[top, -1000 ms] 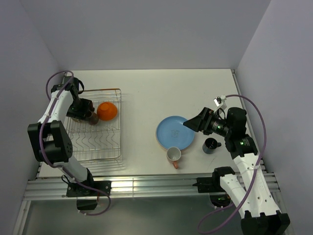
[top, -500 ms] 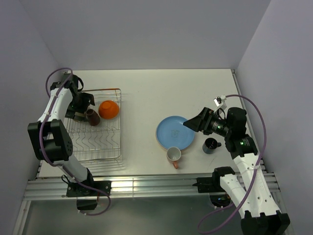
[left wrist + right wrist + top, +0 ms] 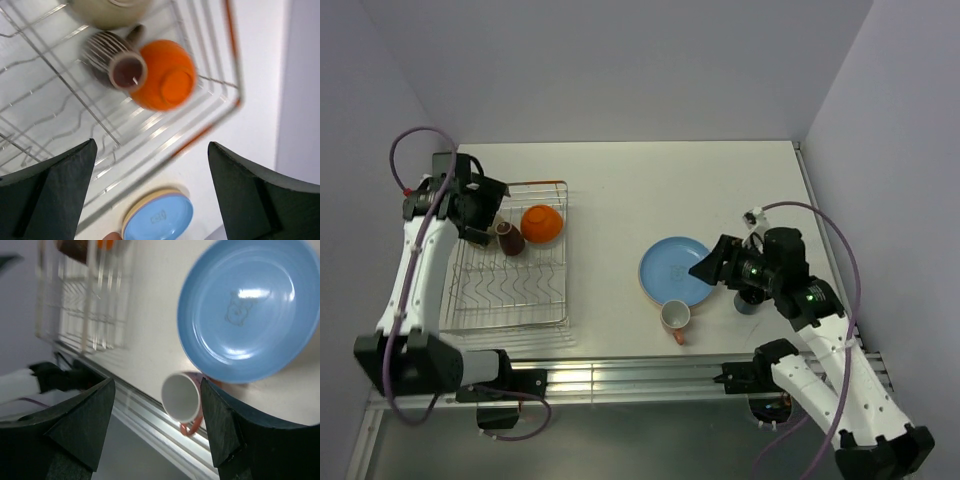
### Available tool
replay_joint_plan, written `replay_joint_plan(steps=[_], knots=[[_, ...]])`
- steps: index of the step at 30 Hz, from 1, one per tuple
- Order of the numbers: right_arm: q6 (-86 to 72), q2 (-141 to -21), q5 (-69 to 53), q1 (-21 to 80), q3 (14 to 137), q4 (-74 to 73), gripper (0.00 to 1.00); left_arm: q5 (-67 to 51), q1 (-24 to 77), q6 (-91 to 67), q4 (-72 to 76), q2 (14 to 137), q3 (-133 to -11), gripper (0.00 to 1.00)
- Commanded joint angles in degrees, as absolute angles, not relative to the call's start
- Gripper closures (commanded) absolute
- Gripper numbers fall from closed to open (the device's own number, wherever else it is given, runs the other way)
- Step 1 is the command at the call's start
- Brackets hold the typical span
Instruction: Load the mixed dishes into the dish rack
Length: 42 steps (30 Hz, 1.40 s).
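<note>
My left gripper (image 3: 483, 206) wide open, empty, above dish rack (image 3: 520, 292) at left; brown mug (image 3: 508, 239), orange bowl (image 3: 542, 225) inside. My right gripper (image 3: 706, 268) open, empty, over blue plate (image 3: 672, 272). Pinch pink mug (image 3: 675, 318) beside plate.

An orange bowl (image 3: 542, 224) and a brown mug (image 3: 508, 240) crowd the rack's (image 3: 510, 300) far end; its near half lies open. Bare table (image 3: 610, 200) separates rack from plate (image 3: 672, 268), with a pink mug (image 3: 675, 317) just beside the plate's near edge.
</note>
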State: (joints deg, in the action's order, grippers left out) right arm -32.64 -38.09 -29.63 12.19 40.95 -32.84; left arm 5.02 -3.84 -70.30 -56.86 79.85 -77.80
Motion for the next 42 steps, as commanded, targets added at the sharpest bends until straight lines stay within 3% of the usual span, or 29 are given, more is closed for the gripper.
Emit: replay_joint_plan(steps=[1,6,16,28,31,34,35,36,37,42], knots=[[-31.6,-38.1,-12.8,21.4,44.1,-39.6,0.24,9.1,2.6,-68.4,-51.6,66.8,-74.9,0.06],[-36.6,-36.5,-0.4,33.0,44.0,-45.8,0.29,11.3,18.8,-68.8,-48.3,58.5,-69.3,0.13],[-49.7,-44.8,10.8,54.5,39.0,-44.8,0.34,10.6,36.7,-68.9,-41.6,57.3,-61.4,0.12],[-51.0,-55.5,17.9,56.7,36.2,-40.7,0.37,14.7,47.9,-69.1,-41.7,59.7,-65.4,0.11],[-50.7,-58.4,17.8,56.8,35.6,-37.5,0.45,14.9,48.9,-68.9,-41.4,59.9,-65.3,0.11],[-50.3,-60.7,17.8,56.7,36.2,-35.3,0.63,15.5,49.9,-67.9,-42.2,60.3,-65.0,0.11],[-50.0,-60.6,18.3,56.7,36.3,-34.6,0.84,15.6,50.2,-67.7,-42.4,60.5,-64.8,0.11],[-49.8,-59.8,18.3,56.7,36.6,-34.2,0.96,15.5,50.2,-67.5,-42.5,60.4,-64.4,0.09],[-49.7,-59.2,18.2,56.7,36.9,-34.1,1.0,14.9,50.2,-67.2,-42.2,60.2,-63.6,0.08],[-48.4,-49.9,13.1,56.8,42.8,-35.2,1.0,10.9,50.0,-60.4,-40.0,58.1,-63.2,0.03]])
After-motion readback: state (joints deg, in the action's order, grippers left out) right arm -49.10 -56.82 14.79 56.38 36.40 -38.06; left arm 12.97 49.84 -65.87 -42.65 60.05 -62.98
